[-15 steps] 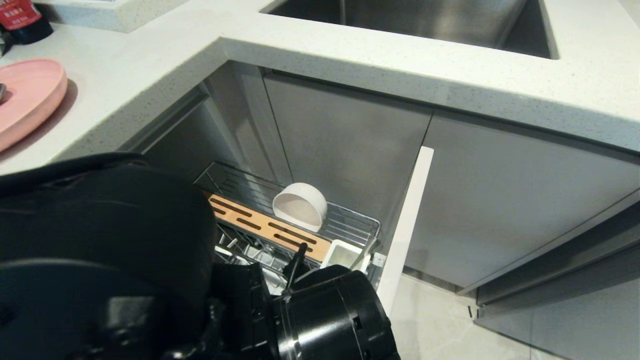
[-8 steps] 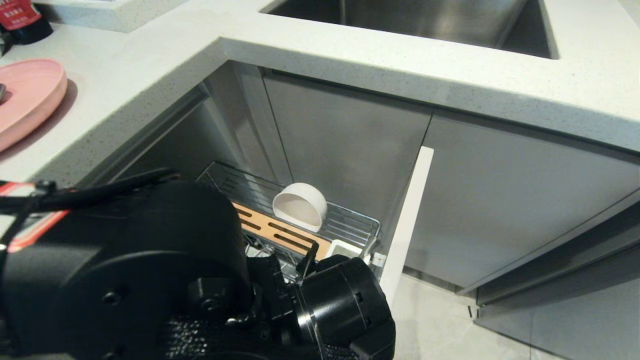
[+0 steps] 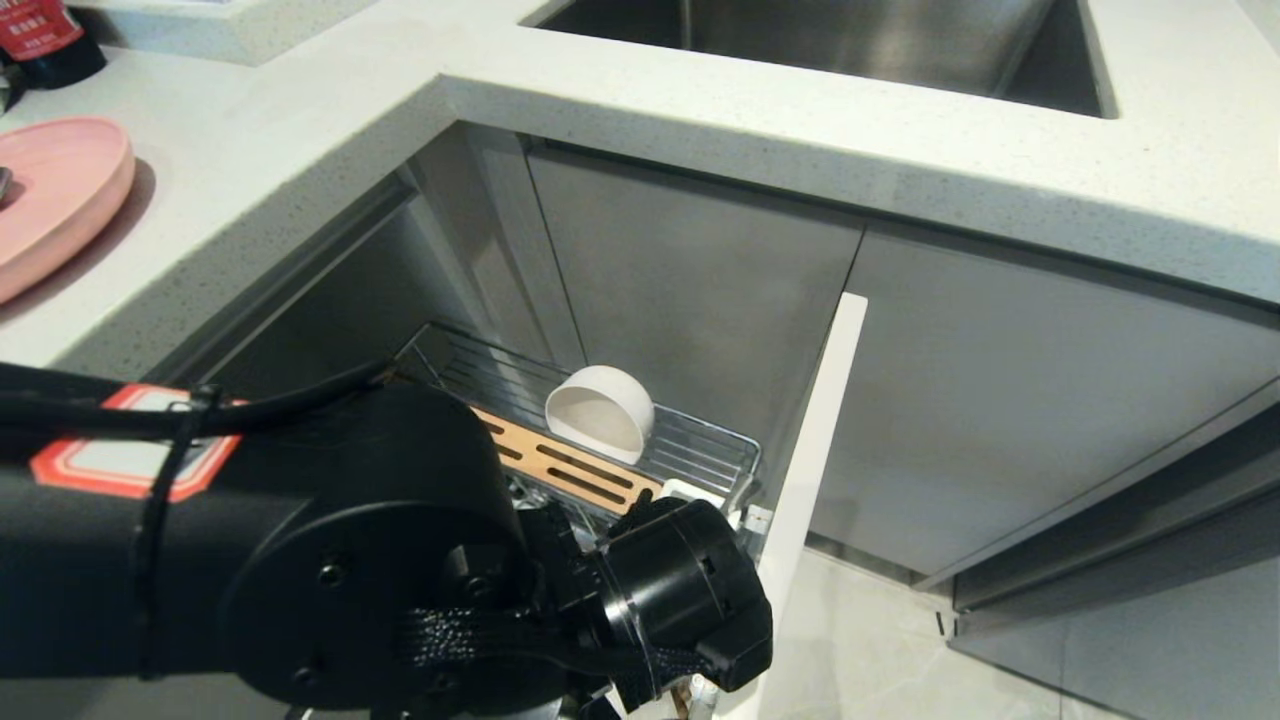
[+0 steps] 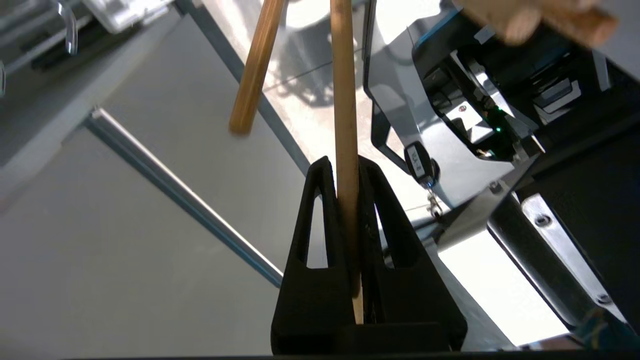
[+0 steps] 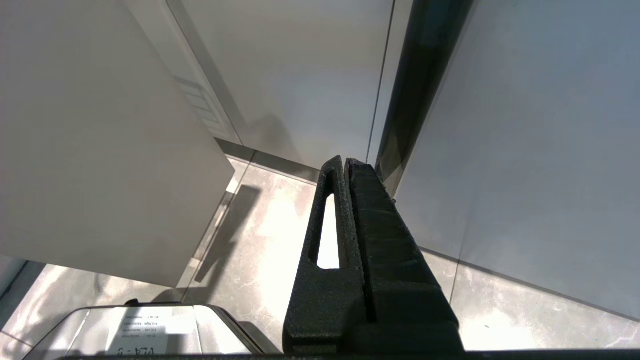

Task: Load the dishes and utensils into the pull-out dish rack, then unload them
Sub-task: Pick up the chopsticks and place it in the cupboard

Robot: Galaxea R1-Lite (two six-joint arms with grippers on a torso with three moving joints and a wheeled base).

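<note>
Pale-pink plate (image 3: 50, 200), white bowl (image 3: 600, 415), light-brown chopsticks (image 4: 345, 110), speckled white countertop (image 3: 700, 110).

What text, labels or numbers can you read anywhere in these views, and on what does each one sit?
Red label on the dark bottle at the counter's far left: white characters, too blurred to read.
White sticker on the grey casing in the right wrist view: printed lines upside down and too small to read.
Small tag hanging on the machine beyond the chopsticks: marks too blurred to read.
Orange-edged patch on the left arm: no text visible.
</note>
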